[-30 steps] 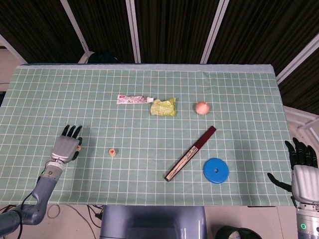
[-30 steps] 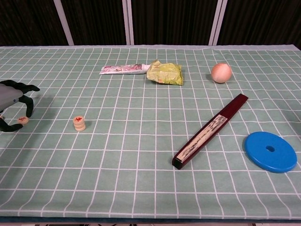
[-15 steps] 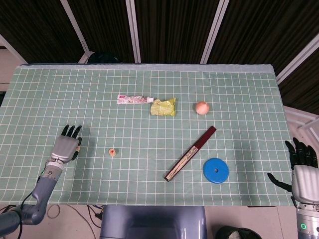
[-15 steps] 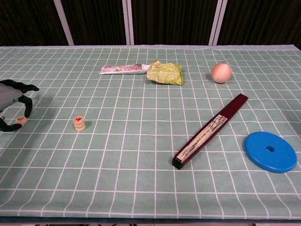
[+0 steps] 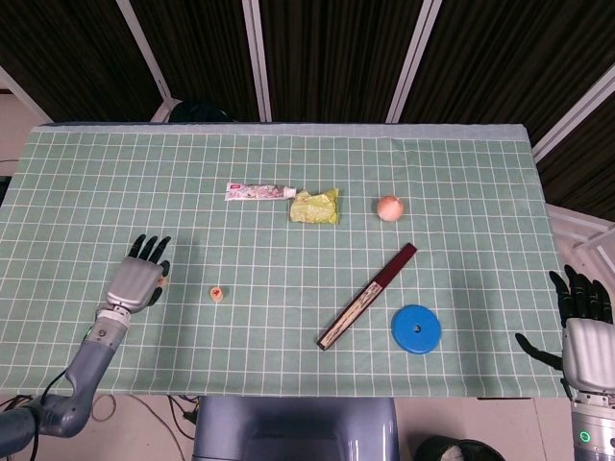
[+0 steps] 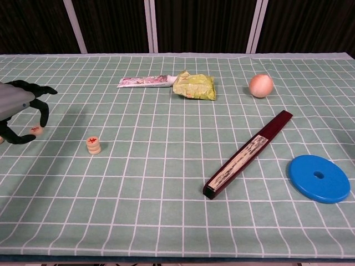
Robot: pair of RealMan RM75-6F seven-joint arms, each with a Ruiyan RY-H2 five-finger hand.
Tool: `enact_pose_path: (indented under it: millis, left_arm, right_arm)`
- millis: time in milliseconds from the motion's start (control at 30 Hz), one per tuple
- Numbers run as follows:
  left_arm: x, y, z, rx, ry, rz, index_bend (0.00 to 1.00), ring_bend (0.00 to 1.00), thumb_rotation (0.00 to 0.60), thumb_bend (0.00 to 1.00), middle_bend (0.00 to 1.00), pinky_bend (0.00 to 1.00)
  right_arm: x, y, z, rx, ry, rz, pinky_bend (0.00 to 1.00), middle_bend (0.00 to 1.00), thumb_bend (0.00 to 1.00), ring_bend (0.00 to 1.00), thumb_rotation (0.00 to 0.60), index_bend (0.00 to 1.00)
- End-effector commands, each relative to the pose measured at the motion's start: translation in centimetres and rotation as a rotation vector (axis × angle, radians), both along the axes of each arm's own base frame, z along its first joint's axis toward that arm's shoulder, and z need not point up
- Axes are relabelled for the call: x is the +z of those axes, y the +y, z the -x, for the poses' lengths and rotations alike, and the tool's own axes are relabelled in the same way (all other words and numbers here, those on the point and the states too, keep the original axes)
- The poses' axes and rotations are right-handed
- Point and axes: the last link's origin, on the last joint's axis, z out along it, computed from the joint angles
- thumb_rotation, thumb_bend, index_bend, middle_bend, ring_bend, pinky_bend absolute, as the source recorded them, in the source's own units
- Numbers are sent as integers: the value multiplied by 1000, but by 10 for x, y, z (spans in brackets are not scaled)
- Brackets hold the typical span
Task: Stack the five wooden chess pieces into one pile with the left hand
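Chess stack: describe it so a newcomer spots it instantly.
On the green gridded cloth, look at the near-left area, just right of the left hand. The chess stack is a short pile of pale wooden discs with a red mark on top, far smaller than the other items.

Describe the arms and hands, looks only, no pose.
Left hand: silver-grey metal back, black fingers; the chest view shows the same hand. Its arm is blue-grey with rounded segments, and a thin cable loops below it near the table edge. Right hand: same silver-grey back and black fingers, on a pale grey wrist with a small green ring light.
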Motion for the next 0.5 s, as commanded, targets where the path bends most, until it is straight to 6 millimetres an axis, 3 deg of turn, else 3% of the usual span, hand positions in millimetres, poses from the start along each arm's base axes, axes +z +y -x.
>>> enact_pose_path:
  millis: [33, 200, 500]
  left_arm:
    - [7, 1, -24, -57, -14, -6, 483, 0, 600, 316, 6, 0]
    - [-1, -3, -53, -108, -22, 20, 484, 0, 600, 316, 6, 0]
    - [-25, -12, -77, -149, -7, 74, 484, 0, 600, 316, 6, 0]
  right_arm:
    - [0, 0, 0, 0, 0, 0, 0, 13, 232, 0, 600, 80]
    - [0, 0, 0, 0, 2, 0, 0, 13, 232, 0, 600, 81]
    - [1, 0, 0, 0, -1, 2, 0, 13, 233, 0, 600, 80]
